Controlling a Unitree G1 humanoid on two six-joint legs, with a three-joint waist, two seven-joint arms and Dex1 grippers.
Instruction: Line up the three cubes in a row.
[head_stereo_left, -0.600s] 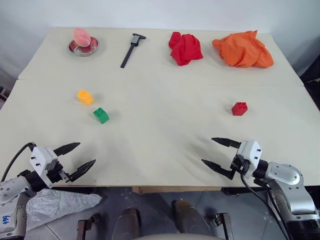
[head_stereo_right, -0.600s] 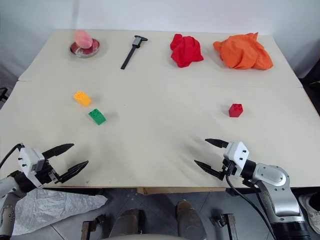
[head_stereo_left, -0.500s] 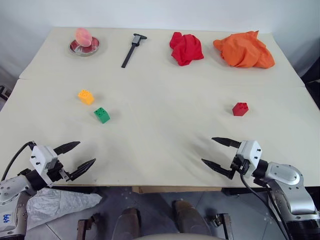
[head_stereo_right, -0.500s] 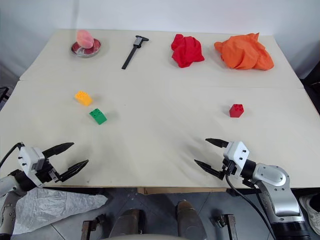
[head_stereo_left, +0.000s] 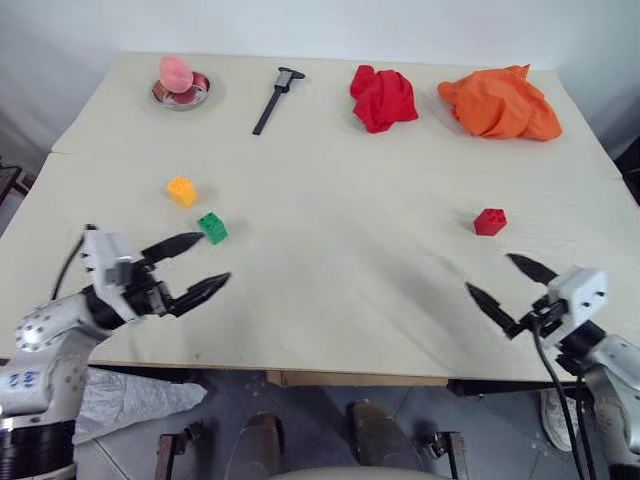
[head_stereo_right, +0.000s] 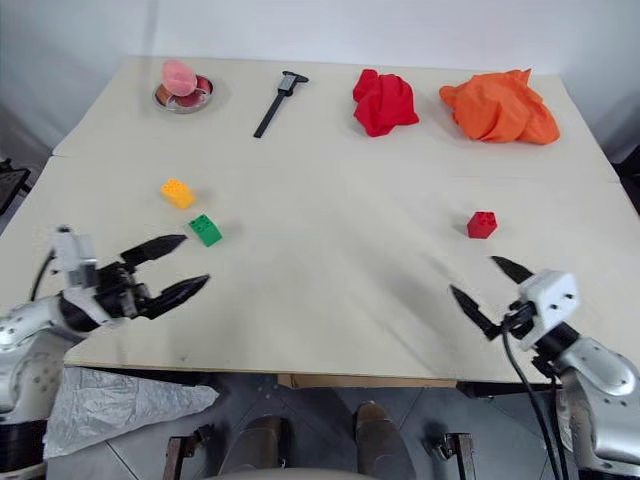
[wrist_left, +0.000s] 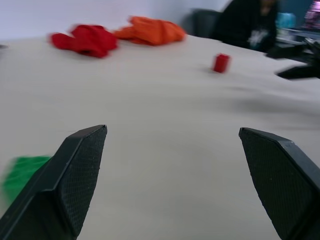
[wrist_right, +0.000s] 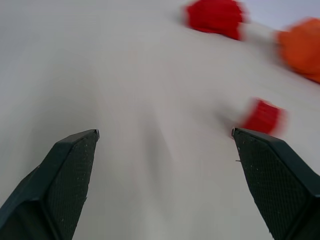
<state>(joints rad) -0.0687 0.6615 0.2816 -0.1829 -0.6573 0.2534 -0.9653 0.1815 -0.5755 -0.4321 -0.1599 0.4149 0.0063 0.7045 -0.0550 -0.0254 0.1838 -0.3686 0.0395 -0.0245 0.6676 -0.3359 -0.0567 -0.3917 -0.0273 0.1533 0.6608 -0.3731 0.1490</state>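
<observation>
Looking down from the head camera, I see a pale table (head_stereo_left: 330, 150) with everything spread across it.

Starting at the left, my left gripper (head_stereo_left: 198, 268) hangs over the table near its front-left corner, fingers spread wide, holding nothing. Just beyond its upper fingertip sits the green cube (head_stereo_left: 211, 227), close but not touching. The yellow cube (head_stereo_left: 181, 190) lies just behind and to the left of the green one, with a small gap between them. Both sit in the left part of the table, about midway between front and back edges.

At the back-left corner is a small dish (head_stereo_left: 181, 93) with a pink object (head_stereo_left: 175, 72) in it. To its right, along the back edge, a black caliper (head_stereo_left: 276, 95) lies at a slant.

Further right along the back edge is a crumpled red cloth (head_stereo_left: 384, 97), then a crumpled orange cloth (head_stereo_left: 501, 102) near the back-right corner.

The red cube (head_stereo_left: 489, 221) sits alone in the right part of the table, well apart from the other two cubes.

At the front-right corner, my right gripper (head_stereo_left: 505, 288) hovers by the front edge, fingers spread wide and empty. The red cube lies beyond it, nearer the back, not touching. In the right wrist view the red cube (wrist_right: 262, 117) appears beside one finger, blurred.
</observation>
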